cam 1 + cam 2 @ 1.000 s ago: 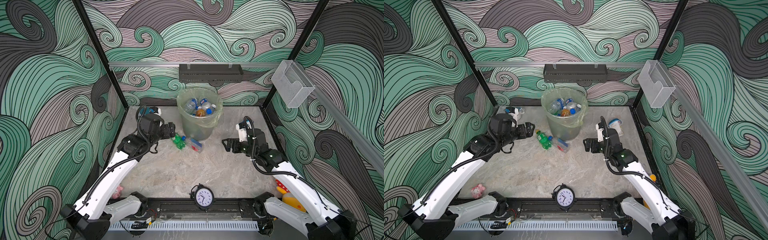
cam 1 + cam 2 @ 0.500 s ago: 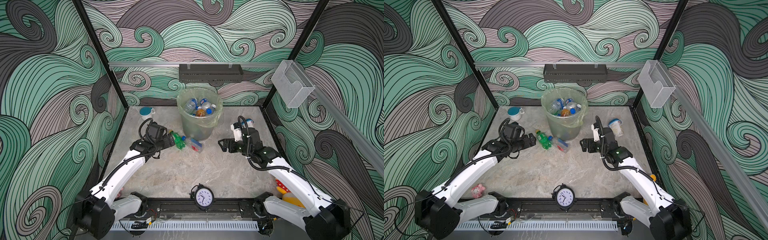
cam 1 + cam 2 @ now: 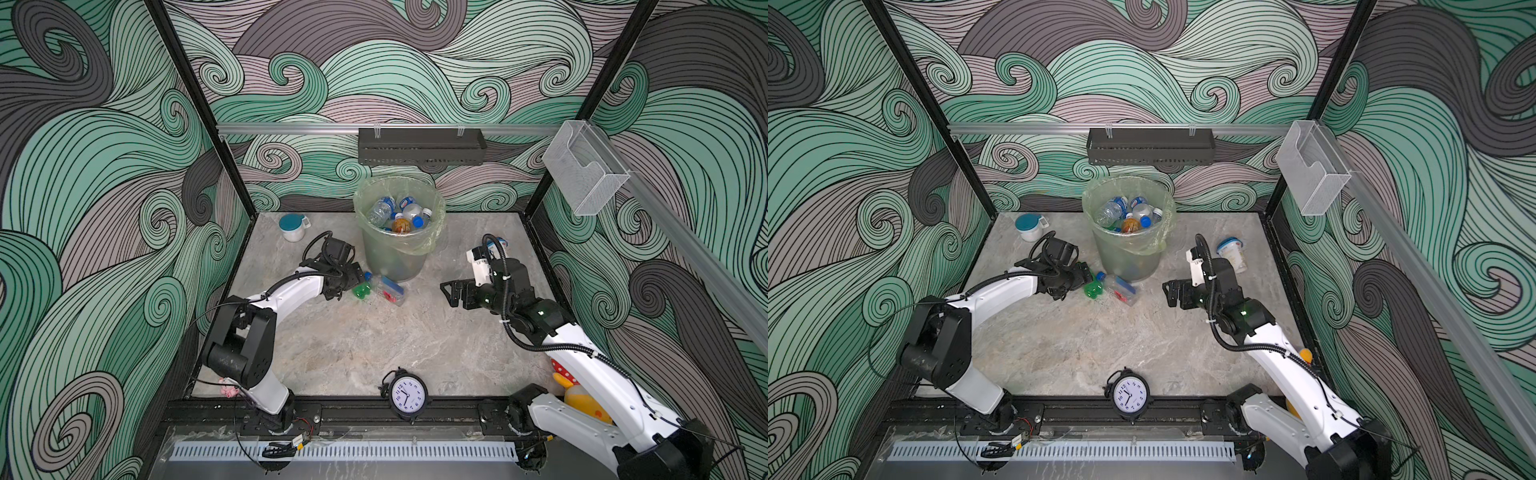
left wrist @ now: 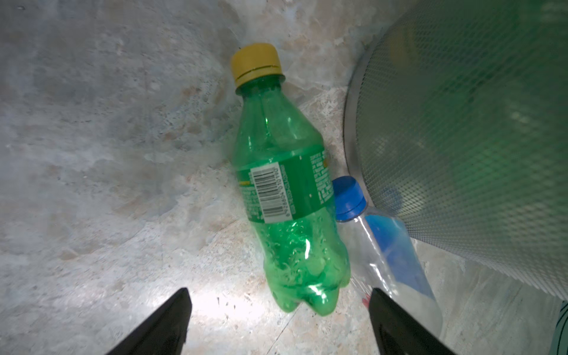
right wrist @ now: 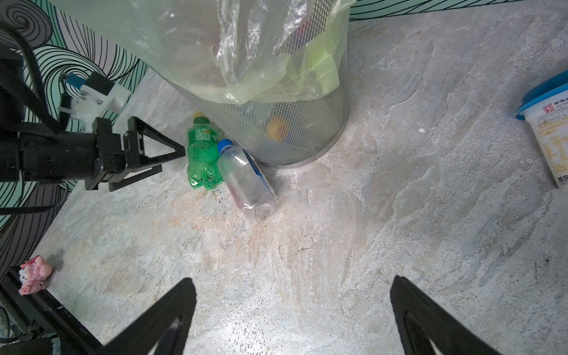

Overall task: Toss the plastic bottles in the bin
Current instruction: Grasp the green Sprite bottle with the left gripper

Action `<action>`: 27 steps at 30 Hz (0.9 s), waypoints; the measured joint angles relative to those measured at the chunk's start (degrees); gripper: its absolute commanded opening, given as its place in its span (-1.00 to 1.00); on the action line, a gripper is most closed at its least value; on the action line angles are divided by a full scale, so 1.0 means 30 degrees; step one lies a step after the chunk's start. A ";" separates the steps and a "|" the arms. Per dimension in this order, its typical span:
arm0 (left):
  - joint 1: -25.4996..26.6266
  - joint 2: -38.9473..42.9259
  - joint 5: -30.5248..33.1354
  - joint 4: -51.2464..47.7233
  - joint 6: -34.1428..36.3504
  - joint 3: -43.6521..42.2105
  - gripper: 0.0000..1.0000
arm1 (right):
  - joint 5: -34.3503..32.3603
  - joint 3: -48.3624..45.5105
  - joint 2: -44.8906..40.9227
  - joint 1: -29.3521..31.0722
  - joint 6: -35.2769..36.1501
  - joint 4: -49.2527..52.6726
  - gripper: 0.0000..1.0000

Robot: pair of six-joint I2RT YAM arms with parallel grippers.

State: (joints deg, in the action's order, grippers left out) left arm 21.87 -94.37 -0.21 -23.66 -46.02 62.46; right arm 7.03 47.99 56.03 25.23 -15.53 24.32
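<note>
A green plastic bottle point(image 4: 289, 196) with a yellow cap lies on the table against the foot of the bin point(image 3: 395, 257). Beside it lies a clear bottle point(image 4: 390, 255) with a blue cap and label. Both bottles show in both top views point(image 3: 362, 289) point(image 3: 1121, 289) and in the right wrist view point(image 5: 201, 150). My left gripper point(image 4: 278, 290) is open and low over the table, the green bottle's base just inside its spread fingertips, untouched. Out to the right of the bin, my right gripper point(image 3: 451, 293) hangs open and empty. Several bottles point(image 3: 399, 214) lie inside the bin.
A white teal-lidded cup point(image 3: 292, 227) stands back left. A white blue-lidded tub point(image 3: 1232, 253) lies behind the right arm. A clock point(image 3: 408, 395) stands at the front edge, with a pink toy point(image 5: 32, 273) front left and a yellow toy point(image 3: 582, 399) front right.
My left arm has come down to the green bottle, its gripper now at table height. The right gripper has barely shifted.
</note>
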 measured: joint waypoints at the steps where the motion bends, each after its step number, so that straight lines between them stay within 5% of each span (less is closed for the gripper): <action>1: 0.0000 -0.0255 -0.0015 0.0073 -0.0051 0.0131 0.81 | -0.0058 -0.0007 -0.0058 0.0000 0.0036 0.0087 0.99; 12: 0.0000 -0.3024 0.0000 0.0335 -0.0350 0.0772 0.52 | -0.0342 -0.0007 -0.0335 0.0000 0.0168 0.0262 0.99; 27: -0.0015 -0.2936 0.0423 0.0291 0.0452 0.0597 0.14 | -0.0685 -0.0007 -0.0036 0.0000 0.0160 0.0262 0.99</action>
State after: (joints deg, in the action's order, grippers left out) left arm 21.82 -103.18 1.06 -22.79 -44.66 64.25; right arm 4.97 47.97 55.92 25.23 -15.05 25.10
